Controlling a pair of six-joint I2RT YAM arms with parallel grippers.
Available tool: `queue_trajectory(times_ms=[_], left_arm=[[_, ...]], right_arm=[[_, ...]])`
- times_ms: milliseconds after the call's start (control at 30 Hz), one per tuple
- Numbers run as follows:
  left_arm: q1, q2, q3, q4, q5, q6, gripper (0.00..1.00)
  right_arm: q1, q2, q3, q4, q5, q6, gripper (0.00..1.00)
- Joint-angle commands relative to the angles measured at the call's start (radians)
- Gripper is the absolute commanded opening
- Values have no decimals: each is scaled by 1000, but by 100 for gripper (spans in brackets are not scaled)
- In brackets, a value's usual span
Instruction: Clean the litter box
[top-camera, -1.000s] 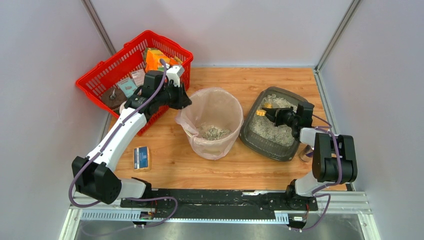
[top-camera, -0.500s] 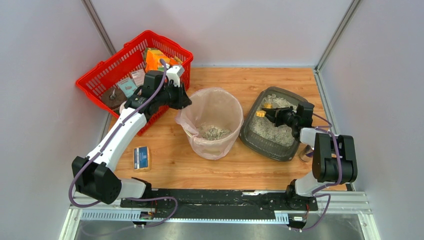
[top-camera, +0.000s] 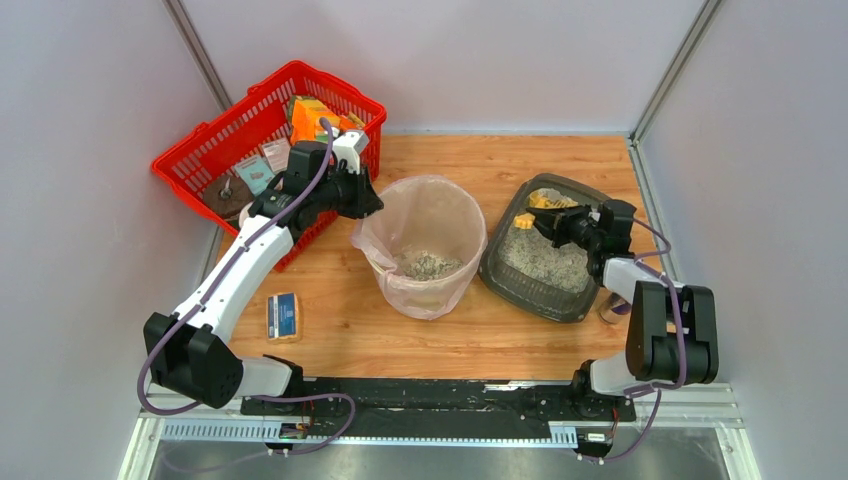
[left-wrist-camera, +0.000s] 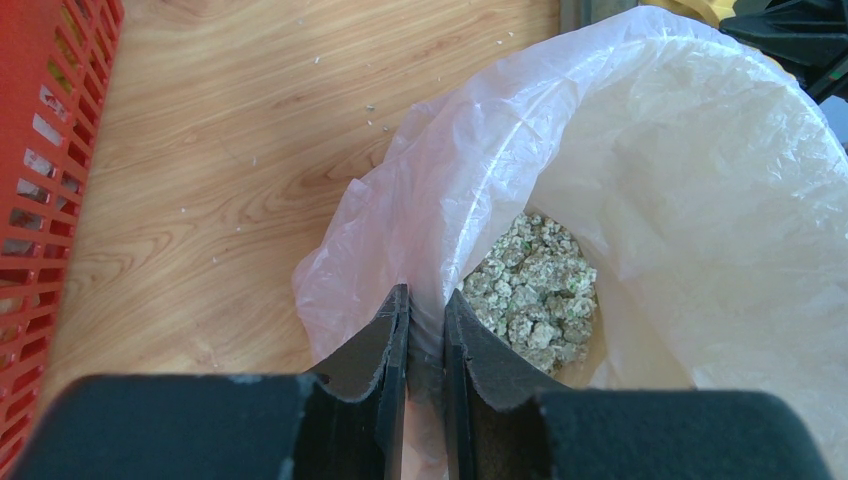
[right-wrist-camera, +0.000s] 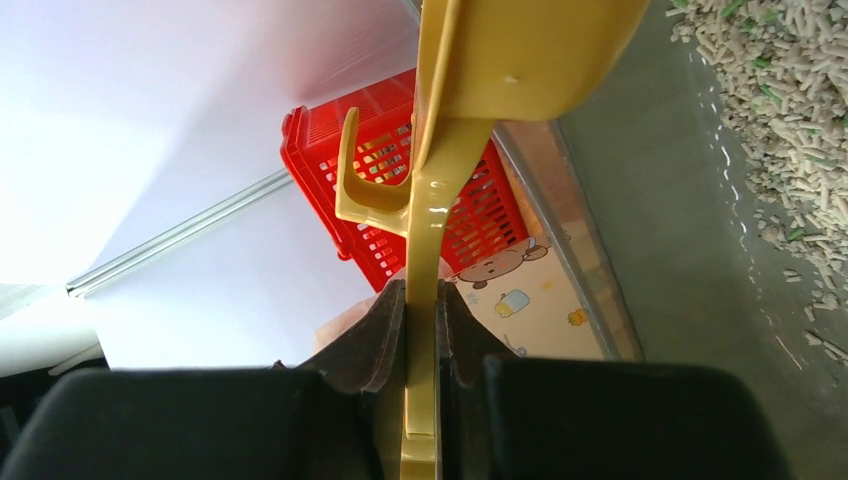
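The dark grey litter box (top-camera: 500, 268) with pale gravelly litter (top-camera: 548, 262) lies at the right of the wooden table; its wall and litter show in the right wrist view (right-wrist-camera: 700, 250). My right gripper (top-camera: 563, 222) is shut on the handle of a yellow scoop (right-wrist-camera: 425, 250), held over the box's far end (top-camera: 545, 203). My left gripper (top-camera: 366, 203) is shut on the rim of the clear bag liner (left-wrist-camera: 430, 250) of the round beige bin (top-camera: 420, 245), which holds a heap of litter clumps (left-wrist-camera: 535, 300).
A red mesh basket (top-camera: 215, 150) with several items stands at the back left, also in the right wrist view (right-wrist-camera: 470, 220). A small blue-and-tan box (top-camera: 283, 316) lies on the table near the left arm. Grey walls close in on three sides.
My right gripper has moved the yellow scoop toward the far end of the litter box and turned it. The left arm has not moved.
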Motion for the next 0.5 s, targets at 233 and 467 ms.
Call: queue_trajectory(times_ms=[233,467], left_arm=[[-18,-30,33,-30,68,-1,0],[-18,-35,31,-29,70,-5,0]], right_arm=[[-4,-119,-44,0,-2,-14,0],[-7,-236,-87,-135,12,-43,0]])
